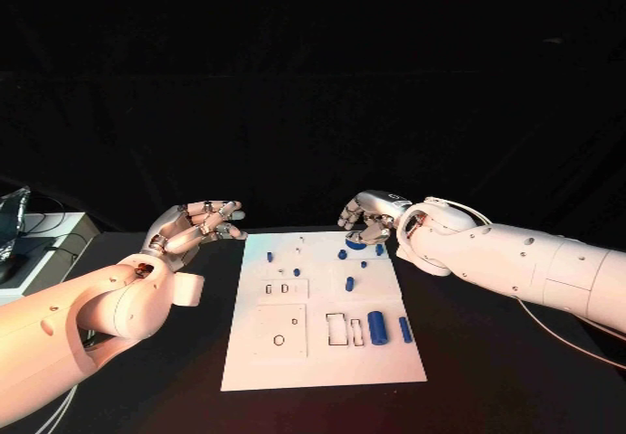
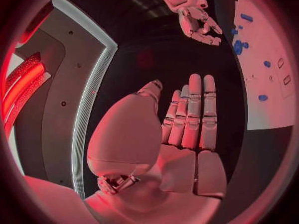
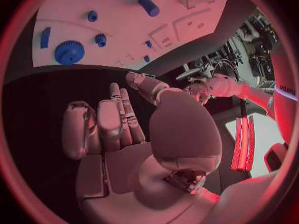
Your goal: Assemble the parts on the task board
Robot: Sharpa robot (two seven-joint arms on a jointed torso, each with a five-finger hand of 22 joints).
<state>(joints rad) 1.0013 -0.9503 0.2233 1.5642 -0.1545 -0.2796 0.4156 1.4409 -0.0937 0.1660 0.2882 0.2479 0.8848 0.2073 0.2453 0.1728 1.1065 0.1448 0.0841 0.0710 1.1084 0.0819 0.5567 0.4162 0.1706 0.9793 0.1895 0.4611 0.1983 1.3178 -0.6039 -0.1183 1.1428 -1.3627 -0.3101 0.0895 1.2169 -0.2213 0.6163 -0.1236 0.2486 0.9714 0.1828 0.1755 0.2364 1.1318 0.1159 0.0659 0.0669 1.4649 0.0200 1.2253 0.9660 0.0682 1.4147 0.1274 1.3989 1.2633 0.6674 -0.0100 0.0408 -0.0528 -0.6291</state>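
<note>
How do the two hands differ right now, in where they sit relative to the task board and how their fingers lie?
The left hand sits off the task board's left edge, over the black table; the right hand sits at the board's far edge, just beyond the blue gear. In its wrist view the left hand's fingers lie straight together; the right hand's fingers bend partly. Both hold nothing.

No readable text, labels, brands or numbers on the task board (image 1: pixel 327 362), the blue parts (image 1: pixel 378 327) or the black table (image 1: pixel 496 389). The right wrist view has dark markings on a white arm at the circle's rim, too small and bent to read.
</note>
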